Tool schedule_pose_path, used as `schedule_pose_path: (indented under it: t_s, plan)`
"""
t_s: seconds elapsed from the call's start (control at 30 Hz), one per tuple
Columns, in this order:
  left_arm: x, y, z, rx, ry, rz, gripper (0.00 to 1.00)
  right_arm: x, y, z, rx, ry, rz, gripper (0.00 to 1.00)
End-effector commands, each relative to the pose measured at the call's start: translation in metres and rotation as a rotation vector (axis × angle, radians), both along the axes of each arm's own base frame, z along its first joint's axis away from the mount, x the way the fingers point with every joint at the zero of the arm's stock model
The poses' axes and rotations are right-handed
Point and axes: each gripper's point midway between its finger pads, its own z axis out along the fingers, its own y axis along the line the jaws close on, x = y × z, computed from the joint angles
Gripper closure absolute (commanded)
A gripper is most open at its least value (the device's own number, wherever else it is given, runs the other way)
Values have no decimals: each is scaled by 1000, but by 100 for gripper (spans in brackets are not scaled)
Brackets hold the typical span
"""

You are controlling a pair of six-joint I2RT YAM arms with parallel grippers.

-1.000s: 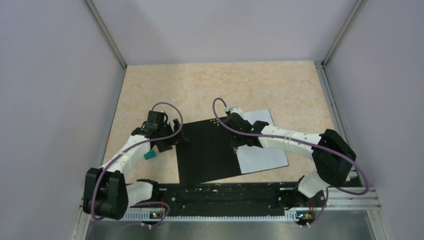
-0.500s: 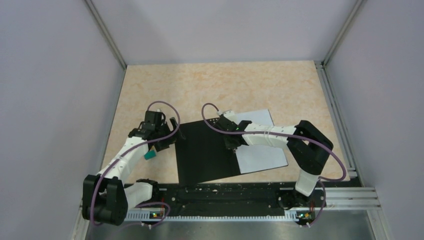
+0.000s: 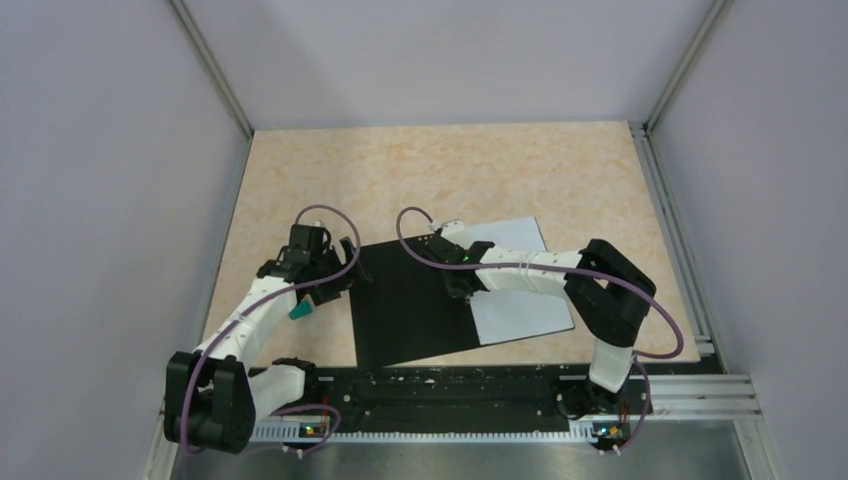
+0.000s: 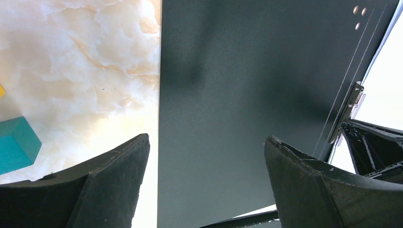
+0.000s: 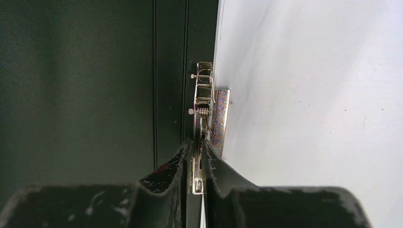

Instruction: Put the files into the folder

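Note:
The folder (image 3: 410, 305) lies open on the table, its black inner face up. The files (image 3: 520, 305), white sheets, lie on its right half. A metal spine clip (image 5: 203, 104) stands between the black face (image 5: 85, 95) and the white files (image 5: 309, 95). My right gripper (image 5: 198, 142) is shut on the clip's lever, and from above it (image 3: 462, 288) sits over the spine. Over the folder's left edge (image 4: 247, 95) my left gripper (image 4: 206, 138) hangs wide open, holding nothing; the top view shows it (image 3: 340, 275) at that same edge.
A teal block (image 3: 298, 311) lies on the marble table just left of the folder, beside my left gripper, and shows in the left wrist view (image 4: 16, 142). A yellow sliver (image 4: 1, 90) sits at that view's left edge. Grey walls enclose the table on three sides.
The right arm has folded, its elbow swinging left, and its gripper has slid a little left along the spine. The left arm has hardly moved.

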Motion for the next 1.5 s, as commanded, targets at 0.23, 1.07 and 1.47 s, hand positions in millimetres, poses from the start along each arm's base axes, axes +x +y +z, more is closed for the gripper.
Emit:
schedule_pose_path:
  t_s: [0.23, 1.07, 1.47]
  plan:
    - [5, -3, 2, -24, -44, -5, 6, 9, 7, 5, -1, -38, -12, 100]
    - [1, -41, 7, -244, -69, -110, 3, 27, -18, 94, 154, -119, -40, 100]
    - [5, -21, 8, -153, -64, 1, 3, 21, -11, 57, 170, -36, 3, 82]
